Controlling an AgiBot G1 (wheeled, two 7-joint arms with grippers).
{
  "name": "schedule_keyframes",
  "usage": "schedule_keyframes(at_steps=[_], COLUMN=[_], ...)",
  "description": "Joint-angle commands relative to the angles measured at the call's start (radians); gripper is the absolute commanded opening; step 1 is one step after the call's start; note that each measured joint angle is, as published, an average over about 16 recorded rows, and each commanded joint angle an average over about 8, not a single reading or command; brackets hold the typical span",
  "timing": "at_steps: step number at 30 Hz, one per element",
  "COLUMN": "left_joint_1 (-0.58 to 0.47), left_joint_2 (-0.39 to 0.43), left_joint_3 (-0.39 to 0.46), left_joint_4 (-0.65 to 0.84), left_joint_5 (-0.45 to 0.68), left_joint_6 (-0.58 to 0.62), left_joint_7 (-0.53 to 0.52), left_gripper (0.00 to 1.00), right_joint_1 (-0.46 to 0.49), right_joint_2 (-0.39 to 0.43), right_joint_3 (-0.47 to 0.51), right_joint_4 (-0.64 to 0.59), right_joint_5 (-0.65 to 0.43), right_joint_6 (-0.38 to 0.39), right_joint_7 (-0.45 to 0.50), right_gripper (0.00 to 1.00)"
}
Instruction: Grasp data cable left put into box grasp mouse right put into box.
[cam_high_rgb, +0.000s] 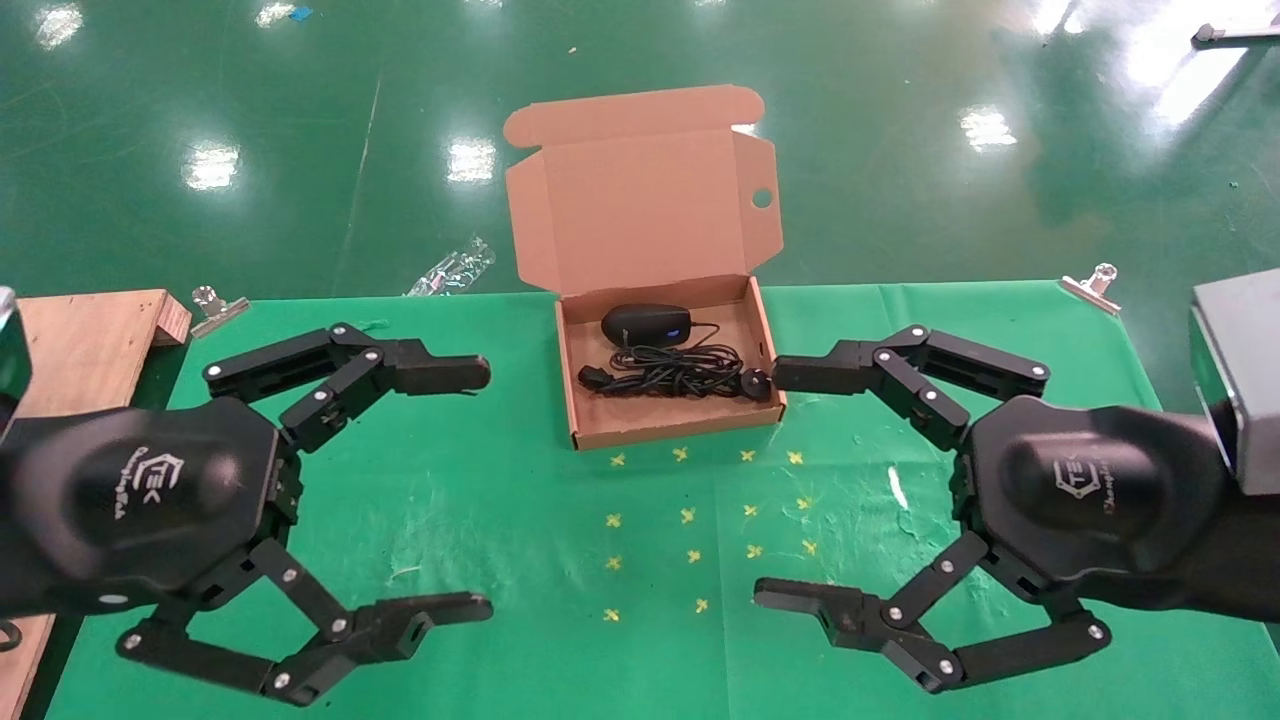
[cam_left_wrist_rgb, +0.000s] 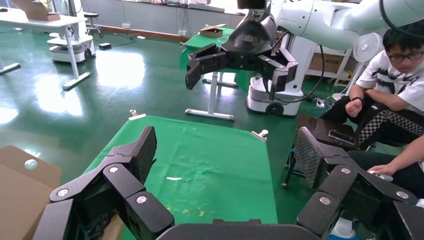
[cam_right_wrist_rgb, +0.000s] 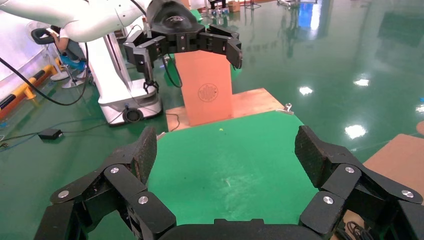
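- The box sits on the green surface, at its far edge and about midway across, with its hinged lid standing open behind it.
- The mouse lies inside the box toward the back, its blue light showing on top.
- The data cable lies inside the box in front of the mouse, bundled, with its round disc end near the box's right wall.
- The left pincer hovers over the surface to the left of the box, its fingers spread wide and holding nothing.
- The right pincer hovers to the right of the box, likewise spread wide and empty; its far fingertip sits just beside the box's right front corner.
- Small yellow crosses mark the surface between the two pincers.
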Motion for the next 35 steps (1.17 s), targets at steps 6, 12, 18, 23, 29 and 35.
schedule_keyframes(at_steps=[6,12,18,23,29,35], left_joint_1=[0.001,-0.004,-0.008,-0.009,-0.011,-0.011], left_joint_2=[-0.001,0.003,0.005,0.007,0.008,0.008], left_joint_3=[-0.001,0.006,0.01,0.013,0.014,0.015], left_joint_4=[-0.001,0.004,0.007,0.008,0.01,0.01], left_joint_5=[-0.003,0.008,0.016,0.019,0.022,0.023], left_joint_6=[0.001,-0.005,-0.009,-0.011,-0.013,-0.013], left_joint_7=[0.0,-0.002,-0.003,-0.003,-0.004,-0.004], left_gripper=[1.0,1.0,1.0,1.0,1.0,1.0], right_joint_1=[0.0,0.0,0.001,0.001,0.001,0.001], right_joint_2=[0.0,0.0,-0.001,-0.001,-0.001,-0.001], right_joint_3=[0.0,0.0,0.0,0.0,0.0,0.0], right_joint_4=[0.0,-0.001,-0.001,-0.001,-0.001,-0.001], right_joint_5=[0.0,0.0,-0.001,-0.001,-0.001,-0.001], right_joint_6=[0.0,0.0,0.001,0.001,0.001,0.001], right_joint_7=[0.0,0.0,0.0,0.0,0.0,0.0], right_gripper=[1.0,1.0,1.0,1.0,1.0,1.0])
